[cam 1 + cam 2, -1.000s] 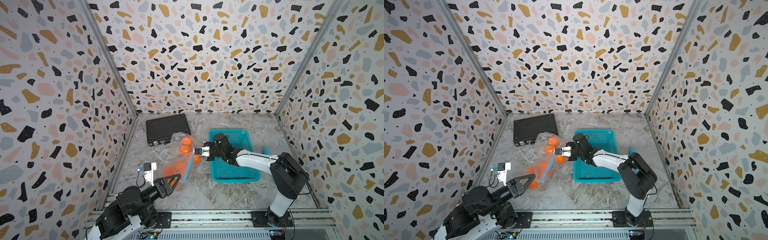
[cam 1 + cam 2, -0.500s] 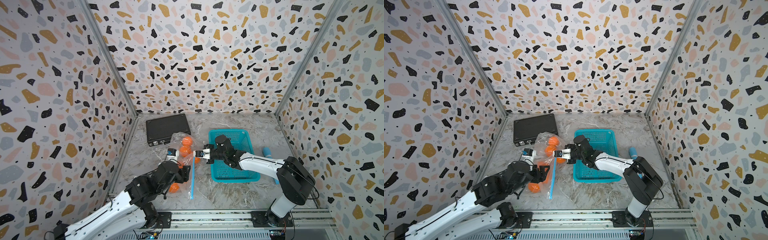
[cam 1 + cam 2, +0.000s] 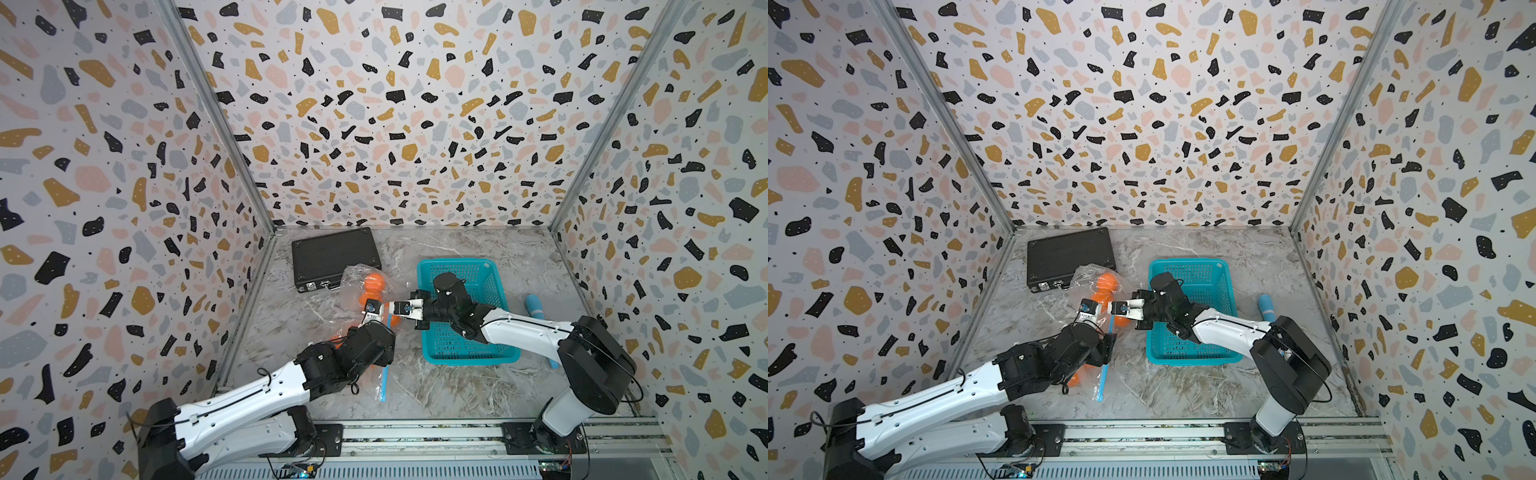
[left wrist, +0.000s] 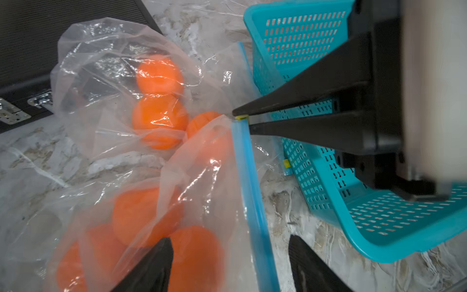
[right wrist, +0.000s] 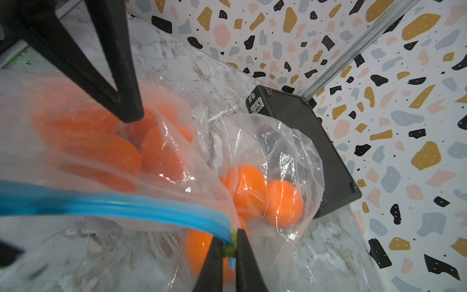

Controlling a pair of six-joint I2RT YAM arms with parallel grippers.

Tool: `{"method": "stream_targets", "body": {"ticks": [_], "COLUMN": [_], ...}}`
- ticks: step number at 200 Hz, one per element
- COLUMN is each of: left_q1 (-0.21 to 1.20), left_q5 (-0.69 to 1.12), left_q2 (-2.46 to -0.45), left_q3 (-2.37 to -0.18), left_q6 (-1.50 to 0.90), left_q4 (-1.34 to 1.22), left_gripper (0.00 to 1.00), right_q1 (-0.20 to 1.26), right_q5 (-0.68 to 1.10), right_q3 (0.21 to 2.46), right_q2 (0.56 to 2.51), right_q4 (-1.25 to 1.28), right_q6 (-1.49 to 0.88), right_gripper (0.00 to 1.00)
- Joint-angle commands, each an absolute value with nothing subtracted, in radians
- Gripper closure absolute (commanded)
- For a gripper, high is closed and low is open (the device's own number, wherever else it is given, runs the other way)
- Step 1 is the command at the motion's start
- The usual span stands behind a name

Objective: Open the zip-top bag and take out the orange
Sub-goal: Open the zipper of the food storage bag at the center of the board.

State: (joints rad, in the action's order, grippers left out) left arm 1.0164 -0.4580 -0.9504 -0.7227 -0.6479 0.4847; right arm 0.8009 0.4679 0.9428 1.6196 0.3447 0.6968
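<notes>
The zip-top bag (image 4: 202, 177) is clear with a blue zip strip (image 4: 249, 192) and lies on the marble floor with several oranges (image 4: 141, 215) inside. My right gripper (image 5: 228, 236) is shut on the yellow-green slider (image 4: 241, 117) at one end of the strip, beside the basket. My left gripper (image 4: 228, 242) is open over the bag, one finger (image 4: 151, 265) against the film by an orange and the other on the far side of the strip. In both top views the left arm (image 3: 345, 357) hides most of the bag; the strip (image 3: 1104, 376) runs toward the front.
A second clear bag (image 5: 290, 156) holding three oranges (image 5: 283, 202) lies just behind, against a black case (image 3: 334, 257). A teal basket (image 3: 465, 345) sits right of the bags, under the right arm. A blue cylinder (image 3: 536, 307) lies by the right wall.
My left arm has swung in from the front left to above the bag, and its jaws have narrowed a little. The blue strip now points toward the front. The right gripper has kept its hold.
</notes>
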Motion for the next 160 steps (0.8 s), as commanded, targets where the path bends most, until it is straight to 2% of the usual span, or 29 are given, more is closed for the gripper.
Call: {"method": "stream_targets", "body": {"ticks": [1,18,21,29,35,68,74,82,86,105,122,137,160], "left_q1": [1.019,0.995,0.994,0.994,0.991,0.957,0.953,0.954,0.954,0.947,0.942,0.939,0.934], "left_q5": [-0.517,-0.465,-0.460,-0.439,-0.420,-0.370,-0.371,-0.381,-0.382,-0.374,-0.354,-0.345,-0.336], "left_q2": [-0.884,-0.870,-0.868,-0.864,-0.864,-0.874,-0.878,-0.884,-0.888,-0.909,-0.925,-0.947,-0.974], "left_q3": [-0.666,-0.630,-0.628,-0.615,-0.608,-0.606,-0.606,-0.609,-0.609,-0.604,-0.601,-0.613,-0.625], "left_q6": [-0.666,-0.655,-0.656,-0.656,-0.654,-0.647,-0.651,-0.660,-0.660,-0.641,-0.631,-0.621,-0.612], "left_q4": [0.429,0.393,0.397,0.377,0.368,0.360,0.366,0.381,0.383,0.363,0.327,0.325,0.319], "left_gripper": [0.25,0.33,0.36,0.54,0.59,0.59,0.56,0.41,0.39,0.54,0.58,0.81,0.82], "right_q1": [0.805,0.805,0.805,0.805,0.805,0.805,0.805,0.805,0.805,0.805,0.805,0.805,0.805], "right_q5": [0.486,0.489,0.489,0.489,0.489,0.488,0.489,0.491,0.492,0.492,0.495,0.500,0.502], "right_q3": [0.934,0.943,0.944,0.946,0.946,0.946,0.946,0.946,0.945,0.943,0.942,0.942,0.942], "right_q2": [1.575,1.580,1.581,1.582,1.582,1.580,1.579,1.575,1.573,1.569,1.570,1.571,1.572], "right_q4": [0.382,0.375,0.372,0.367,0.367,0.371,0.369,0.365,0.364,0.368,0.368,0.371,0.371], "right_q6": [0.670,0.661,0.661,0.660,0.660,0.654,0.652,0.651,0.651,0.645,0.639,0.635,0.635], "right_gripper": [0.90,0.90,0.90,0.90,0.90,0.90,0.90,0.90,0.90,0.90,0.90,0.90,0.89]}}
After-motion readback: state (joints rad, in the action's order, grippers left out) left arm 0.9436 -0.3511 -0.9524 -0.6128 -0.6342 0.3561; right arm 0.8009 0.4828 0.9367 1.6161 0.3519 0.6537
